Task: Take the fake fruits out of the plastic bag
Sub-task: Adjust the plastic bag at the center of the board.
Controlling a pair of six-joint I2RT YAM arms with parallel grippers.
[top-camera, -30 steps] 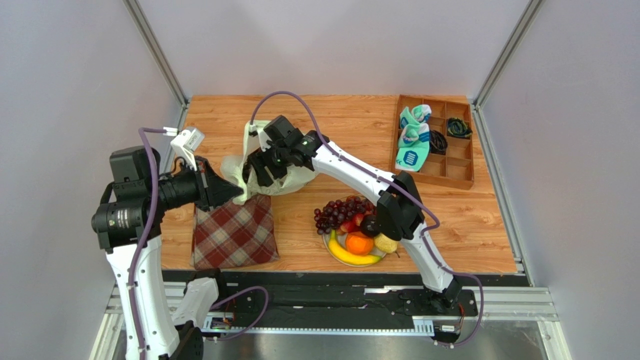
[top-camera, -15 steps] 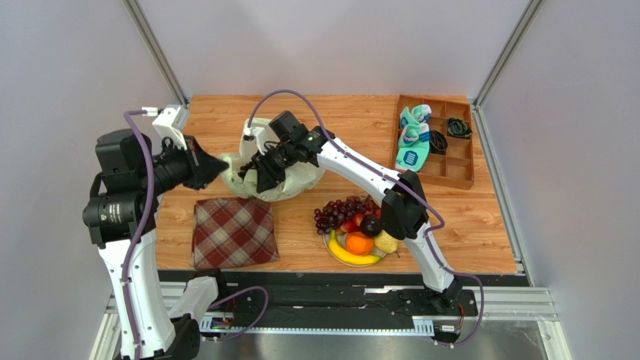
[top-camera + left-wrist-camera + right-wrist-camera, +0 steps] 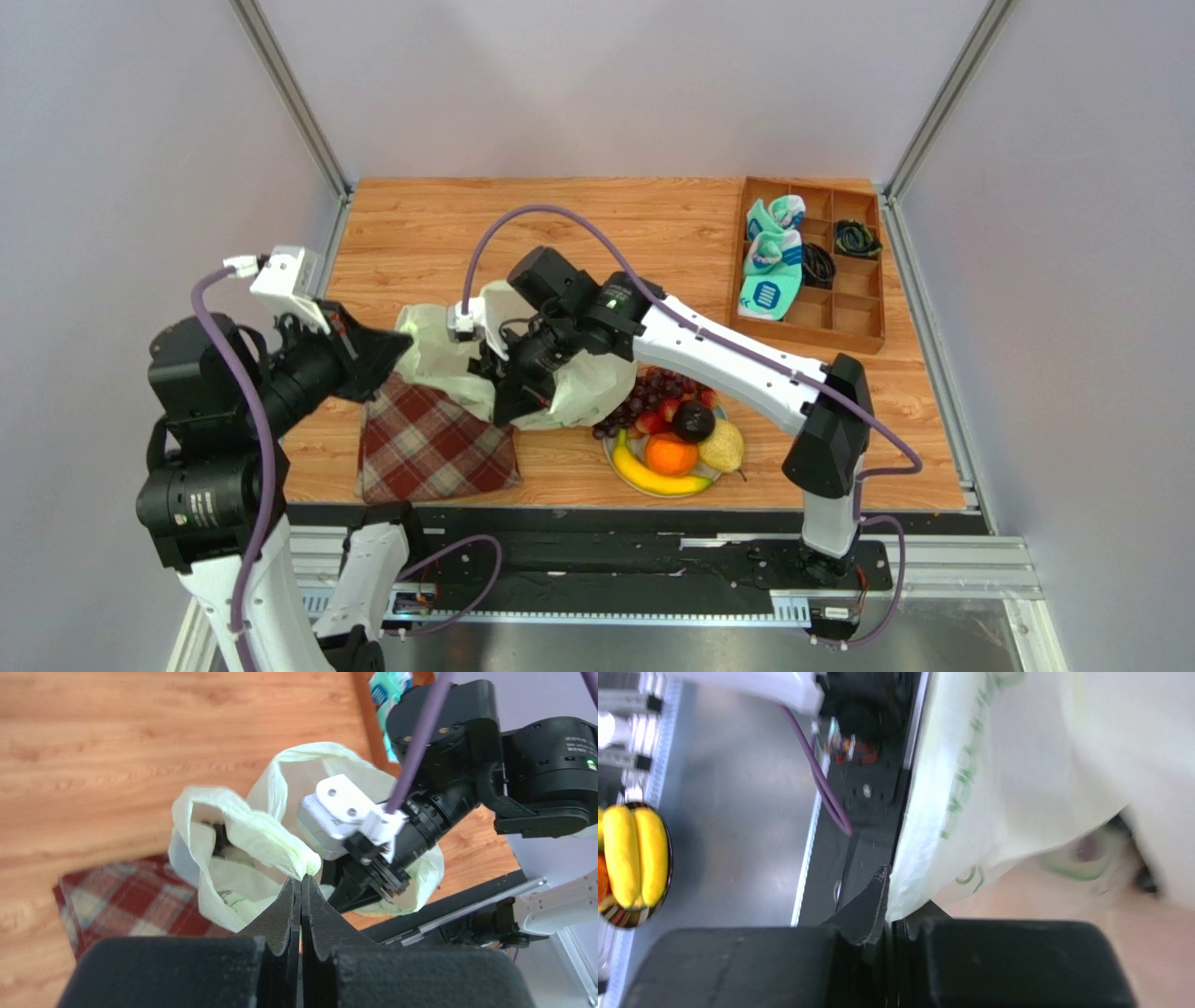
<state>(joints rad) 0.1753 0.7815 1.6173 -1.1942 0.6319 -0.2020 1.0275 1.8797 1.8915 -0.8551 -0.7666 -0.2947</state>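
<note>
Bunching in loose folds, the plastic bag [image 3: 438,357] hides its own inside, so I cannot tell whether any fruit is in it. A dark smudge behind the film in the right wrist view is unclear. From above, the tips of the right pincer [image 3: 508,399] show in front of the bag, and its wrist view shows them together on the film. The left pincer [image 3: 407,340] is clamped on the bag's left rim. The bag stretches left to right between them, over the far edge of the plaid cloth [image 3: 428,448], just beside the fake fruits [image 3: 673,437].
</note>
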